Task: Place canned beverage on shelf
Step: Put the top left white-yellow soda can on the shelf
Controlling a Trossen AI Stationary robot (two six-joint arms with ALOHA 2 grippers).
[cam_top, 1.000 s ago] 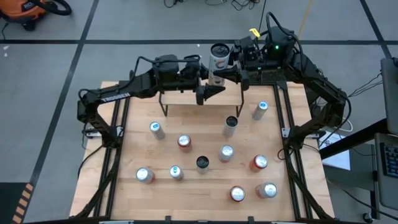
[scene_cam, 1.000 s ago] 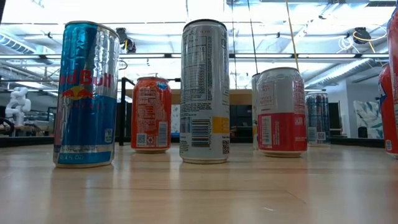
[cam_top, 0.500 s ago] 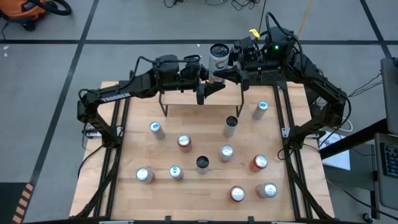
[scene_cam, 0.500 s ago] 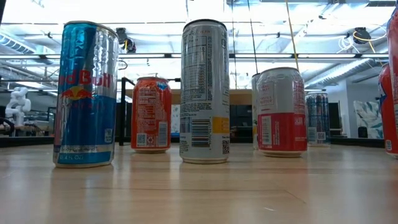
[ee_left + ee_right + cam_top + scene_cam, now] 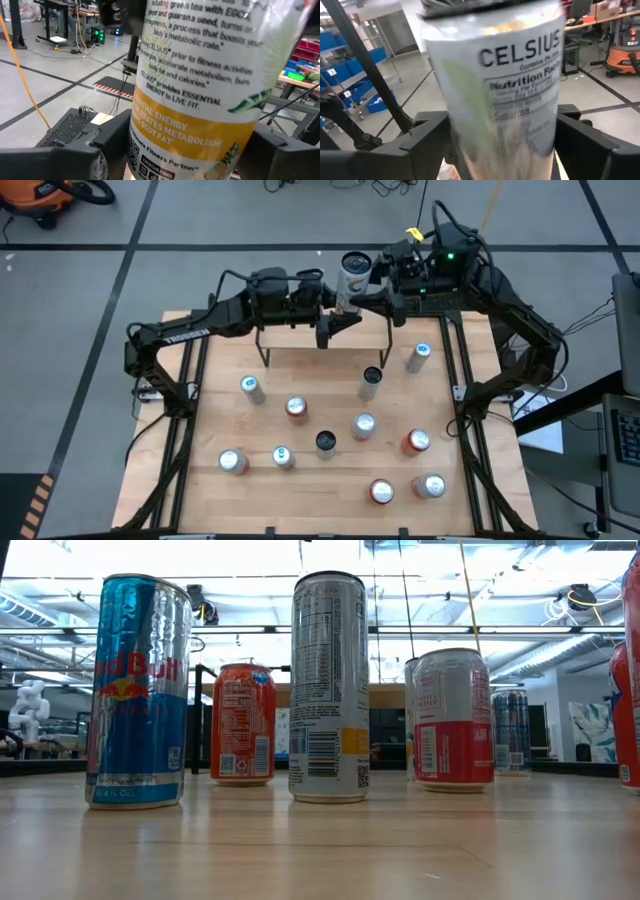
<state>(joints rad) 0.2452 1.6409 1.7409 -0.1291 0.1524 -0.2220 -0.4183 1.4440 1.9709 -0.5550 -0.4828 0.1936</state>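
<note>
A tall white and yellow Celsius can point(image 5: 351, 278) is held upright in the air over the far edge of the shelf point(image 5: 290, 340), a small raised wooden top on black legs at the table's far side. My left gripper point(image 5: 338, 320) reaches in from the left and is shut on the can's lower body. My right gripper point(image 5: 372, 288) comes in from the right, higher up. Its fingers stand on either side of the can point(image 5: 500, 100). My left gripper pinches the can's lower body, at the yellow band point(image 5: 150, 150), between its two fingers point(image 5: 107, 150). The fingers come level from the table's left and lie across the can. The can stands upright, lifted clear of the shelf. My right gripper's fingers point(image 5: 427, 132) flank the can's middle point(image 5: 465, 135), level from the table's right. I cannot tell whether they touch it.
Several cans stand upright and scattered on the tabletop nearer than the shelf, among them a black one point(image 5: 371, 380) and a silver one point(image 5: 419, 357) close to the shelf's right legs. In the low view a blue can point(image 5: 140, 690) and a tall white can point(image 5: 329, 685) fill the foreground.
</note>
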